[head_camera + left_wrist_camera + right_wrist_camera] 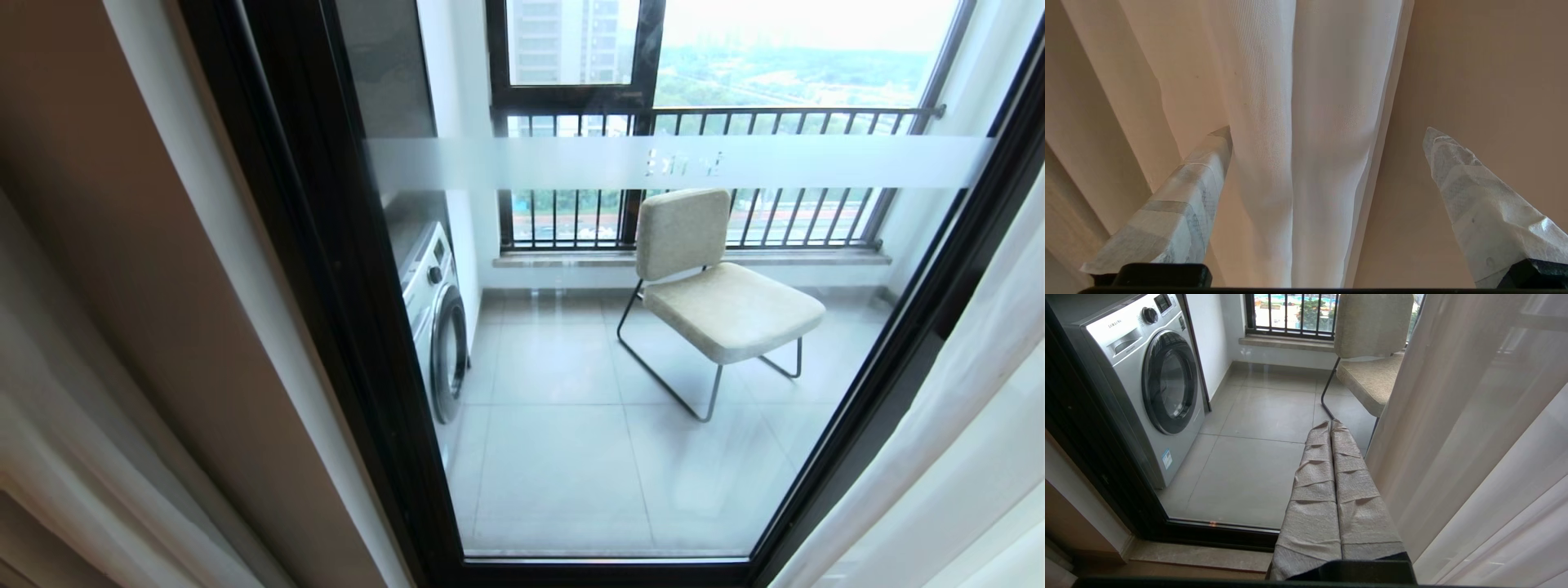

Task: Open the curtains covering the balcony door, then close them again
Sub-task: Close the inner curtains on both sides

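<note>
1. The balcony door [343,269] is right in front of the robot. It is a tall glass pane in a thick black frame, with a frosted white band [669,162] across the glass.
2. The curtains are pulled to both sides, so the glass is bare in the middle.
3. On the left side hangs a thick beige drape [122,327]. On the right side hangs a thin white sheer [963,425].
4. Through the glass you can see a washing machine [433,318] on the left, and a beige chair [718,294] with thin metal legs further right. Far behind them is a black railing [735,122] at the outer window.
5. The left gripper [1327,136] does not show in the head view. In its own wrist view its two wrapped fingers [1180,208] stand wide apart and hold nothing.
6. A fold of white sheer [1298,143] hangs in front of the left gripper, in the gap between the two fingers. It passes just beside one fingertip. The other finger is well apart from it. Thick beige folds [1118,90] hang to the left of the sheer.
7. The right gripper [1331,424] is low, near the door sill [1200,555]. Its two wrapped fingers are pressed tight together with nothing between them.
8. The right sheer [1474,437] hangs just beside the right gripper. I cannot tell if it touches the fingers.
</note>
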{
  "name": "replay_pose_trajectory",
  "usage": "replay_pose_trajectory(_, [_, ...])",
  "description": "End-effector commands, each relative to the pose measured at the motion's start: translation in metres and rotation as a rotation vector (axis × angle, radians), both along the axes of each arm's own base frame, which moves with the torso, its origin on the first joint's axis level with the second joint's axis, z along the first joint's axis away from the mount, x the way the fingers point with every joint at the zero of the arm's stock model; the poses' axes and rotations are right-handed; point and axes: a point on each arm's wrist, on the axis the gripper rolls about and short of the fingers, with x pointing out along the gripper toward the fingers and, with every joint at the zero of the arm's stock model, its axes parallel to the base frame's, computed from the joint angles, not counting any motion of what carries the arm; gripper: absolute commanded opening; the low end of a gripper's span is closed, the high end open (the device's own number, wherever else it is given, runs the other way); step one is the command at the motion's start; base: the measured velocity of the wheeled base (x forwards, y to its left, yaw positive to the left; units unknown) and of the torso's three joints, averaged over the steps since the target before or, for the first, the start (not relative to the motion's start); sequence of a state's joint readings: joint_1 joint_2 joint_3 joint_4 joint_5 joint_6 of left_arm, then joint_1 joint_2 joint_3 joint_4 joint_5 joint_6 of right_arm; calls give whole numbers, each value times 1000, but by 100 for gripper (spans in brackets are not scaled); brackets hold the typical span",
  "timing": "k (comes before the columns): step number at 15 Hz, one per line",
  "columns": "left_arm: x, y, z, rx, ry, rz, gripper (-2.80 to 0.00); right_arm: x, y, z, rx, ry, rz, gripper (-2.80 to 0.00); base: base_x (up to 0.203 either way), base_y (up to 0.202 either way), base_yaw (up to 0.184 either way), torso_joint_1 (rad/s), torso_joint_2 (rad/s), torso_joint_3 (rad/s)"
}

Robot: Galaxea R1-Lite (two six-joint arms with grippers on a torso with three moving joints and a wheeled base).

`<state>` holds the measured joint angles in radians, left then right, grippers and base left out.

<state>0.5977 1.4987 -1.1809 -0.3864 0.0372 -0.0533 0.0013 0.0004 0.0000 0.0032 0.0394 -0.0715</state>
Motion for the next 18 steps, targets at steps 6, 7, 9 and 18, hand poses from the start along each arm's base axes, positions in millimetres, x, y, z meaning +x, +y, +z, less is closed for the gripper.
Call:
replay_pose_trajectory(6, [24, 20, -10, 47, -61, -31, 0, 0, 0, 0, -1, -1, 1, -280, 0, 0, 0, 0, 0, 0])
replay_pose_trajectory(7, [25, 21, -11, 49, -62, -36, 0, 0, 0, 0, -1, -1, 1, -280, 0, 0, 0, 0, 0, 0])
replay_pose_trajectory(9, [28, 22, -10, 58, -75, -39, 0, 0, 0, 0, -1, -1, 1, -280, 0, 0, 0, 0, 0, 0])
replay_pose_trajectory(18, [29, 19, -9, 68, -88, -66, -280, 0, 0, 0, -1, -1, 1, -280, 0, 0, 0, 0, 0, 0])
